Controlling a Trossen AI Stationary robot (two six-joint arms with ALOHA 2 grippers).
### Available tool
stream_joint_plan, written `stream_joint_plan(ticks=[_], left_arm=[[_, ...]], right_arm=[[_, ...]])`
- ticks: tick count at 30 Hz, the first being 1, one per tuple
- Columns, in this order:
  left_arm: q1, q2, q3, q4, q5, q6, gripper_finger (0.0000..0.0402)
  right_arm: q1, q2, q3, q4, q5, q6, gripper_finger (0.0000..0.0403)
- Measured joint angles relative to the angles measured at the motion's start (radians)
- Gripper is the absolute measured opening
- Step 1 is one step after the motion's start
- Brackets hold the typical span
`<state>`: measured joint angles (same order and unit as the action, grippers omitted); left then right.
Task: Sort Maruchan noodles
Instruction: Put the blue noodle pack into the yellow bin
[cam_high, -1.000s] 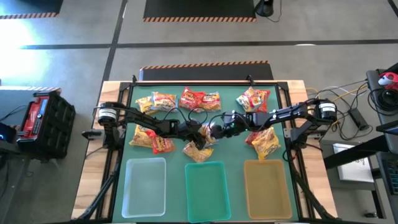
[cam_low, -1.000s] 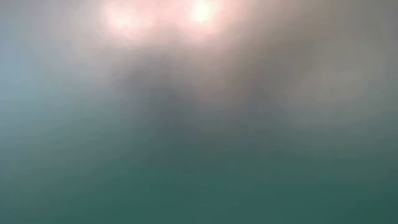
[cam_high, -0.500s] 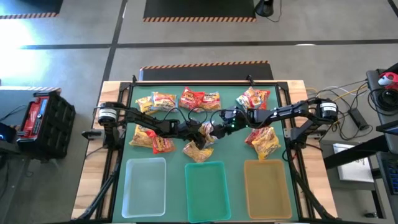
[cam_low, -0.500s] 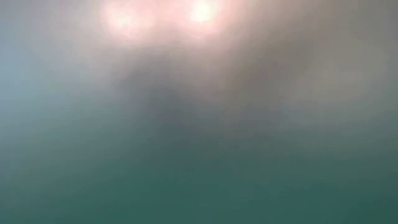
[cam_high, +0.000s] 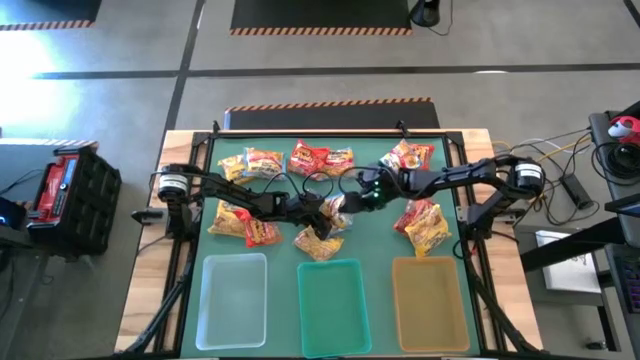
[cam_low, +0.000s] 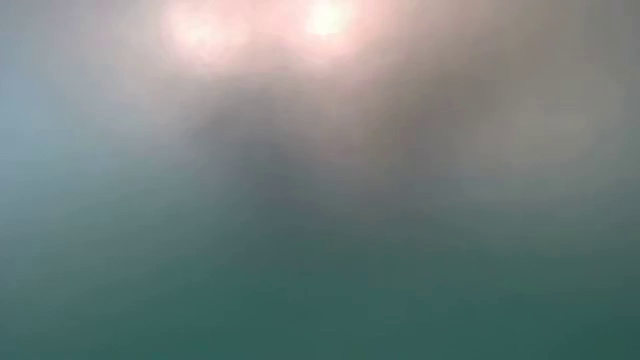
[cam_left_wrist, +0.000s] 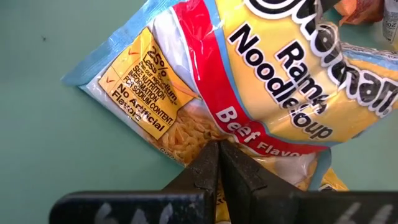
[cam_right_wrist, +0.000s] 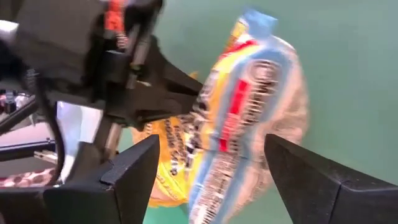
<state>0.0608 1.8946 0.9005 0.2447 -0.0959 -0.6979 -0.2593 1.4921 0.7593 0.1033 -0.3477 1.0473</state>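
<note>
Left wrist view | your left gripper (cam_left_wrist: 219, 163) jaws clamp the crinkly yellow beef ramen packet (cam_left_wrist: 267, 81) at its edge | right gripper (cam_right_wrist: 211, 180) jaws apart | light, slippery, brittle inside: pinch the seam.

This looks like a robotics lab or workshop. A wooden table (cam_high: 150, 290) with a green mat (cam_high: 375, 240) stands on a grey concrete floor (cam_high: 120, 100) crossed by painted lines. Black mats edged with orange-and-black hazard stripes (cam_high: 330, 105) lie nearby. A black and red tool case (cam_high: 65, 185) sits to one side, and loose cables (cam_high: 575, 165) and equipment crowd the other side.
</note>
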Motion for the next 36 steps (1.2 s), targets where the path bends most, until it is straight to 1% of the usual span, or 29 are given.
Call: stream_joint_plan(ticks=[7,11,14,17,18,20,21,23,31,36], left_arm=[[0.0,0.0,0.0,0.0,0.0,0.0,0.0],[0.0,0.0,0.0,0.0,0.0,0.0,0.0],[0.0,0.0,0.0,0.0,0.0,0.0,0.0],[0.0,0.0,0.0,0.0,0.0,0.0,0.0],[0.0,0.0,0.0,0.0,0.0,0.0,0.0],[0.0,0.0,0.0,0.001,0.0,0.0,0.0],[0.0,-0.001,0.0,0.001,0.0,0.0,0.0],[0.0,-0.001,0.0,0.007,0.0,0.0,0.0],[0.0,-0.001,0.0,0.025,-0.001,0.0,0.0],[0.0,0.003,0.0,0.03,-0.002,0.0,0.0]], right_arm=[[-0.01,0.0,0.0,-0.016,0.009,-0.044,0.0306],[-0.01,0.0,0.0,-0.025,0.063,0.0,0.0316],[-0.01,0.0,0.0,-0.027,0.069,0.003,0.0335],[-0.01,0.0,0.0,-0.034,0.069,0.002,0.0363],[-0.01,0.0,0.0,-0.034,0.084,0.001,0.0372],[-0.009,0.0,0.0,-0.031,0.149,0.0,0.0382],[-0.01,0.0,0.0,-0.031,0.176,0.0,0.0383],[-0.011,0.0,0.0,-0.025,0.193,0.001,0.0384],[-0.001,0.001,0.0,-0.013,0.184,0.004,0.0384],[0.009,0.002,0.0,-0.017,0.164,0.061,0.0384]])
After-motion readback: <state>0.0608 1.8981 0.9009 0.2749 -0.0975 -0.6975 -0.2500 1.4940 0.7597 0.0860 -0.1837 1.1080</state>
